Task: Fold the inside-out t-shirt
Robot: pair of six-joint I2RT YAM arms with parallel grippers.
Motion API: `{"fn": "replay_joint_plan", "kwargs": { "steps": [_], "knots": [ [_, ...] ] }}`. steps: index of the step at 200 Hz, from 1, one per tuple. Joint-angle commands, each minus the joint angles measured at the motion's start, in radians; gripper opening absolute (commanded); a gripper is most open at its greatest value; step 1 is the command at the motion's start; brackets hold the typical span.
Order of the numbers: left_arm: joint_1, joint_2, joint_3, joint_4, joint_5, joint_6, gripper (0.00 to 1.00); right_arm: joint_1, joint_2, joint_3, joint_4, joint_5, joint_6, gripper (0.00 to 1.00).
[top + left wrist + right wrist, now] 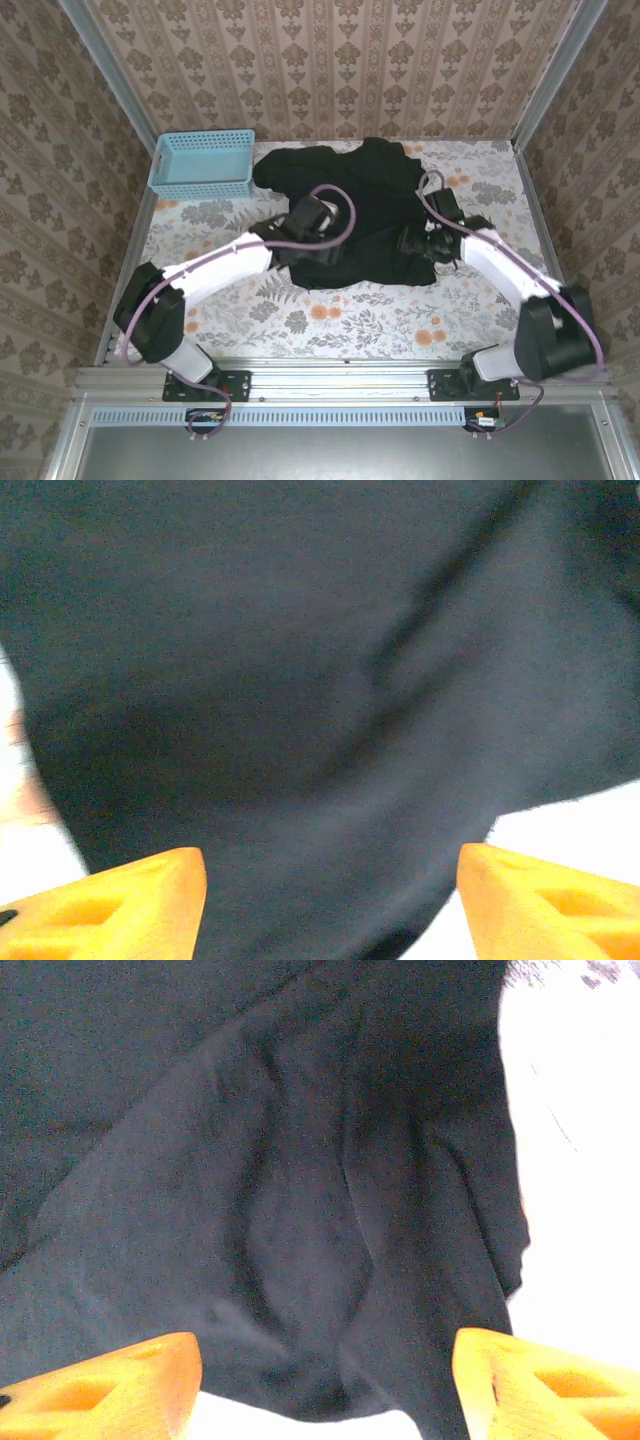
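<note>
On the left of the flowered table [320,318], just right of the light blue basket [200,188], begins the inside-out t-shirt [380,180]. It lies in the far middle of the table and stops short of the right edge. Finding one, handling: I judge it light, soft and wholly limp. It will sag, drag and bunch wherever unsupported, and a single layer may slip from my pads, so I would pinch at a hem, seam or corner rather than at flat cloth. My left gripper [330,868] is low over the shirt's left portion, its orange fingers [120,900] wide apart with nothing pinched between them. The best hold on this side, in my judgement, is the shirt's edge where it meets bare table. Further right, my right gripper [327,1352] is over the shirt's right portion, its fingers [540,1385] likewise parted and empty. A thick fold runs up from between them, and the edge beside the bare table on its right offers a hold. Finding two, appearance: plain black, matt, no print seen. The outline is irregular, with one lobe toward the basket and a wavy near hem. Creases are shallow on the left, deep and overlapping on the right. I cannot make out a tag. The shirt is not yet folded, and I judge it wants flattening first.
</note>
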Motion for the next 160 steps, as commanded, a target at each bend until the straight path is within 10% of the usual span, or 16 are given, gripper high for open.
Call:
{"fn": "replay_joint_plan", "kwargs": {
  "steps": [1, 62, 160],
  "knots": [
    [-0.091, 0.039, -0.043, 0.024, -0.009, 0.095, 0.69, -0.004, -0.101, -0.106, -0.052, 0.041, 0.063, 0.69],
    [-0.146, 0.349, 0.177, -0.031, -0.078, 0.128, 0.66, 0.021, -0.314, -0.233, -0.021, -0.005, 0.228, 0.69],
    [-0.115, 0.275, 0.237, -0.081, -0.141, 0.108, 0.0, 0.082, -0.421, -0.375, 0.108, -0.029, 0.288, 0.68]
  ]
}}
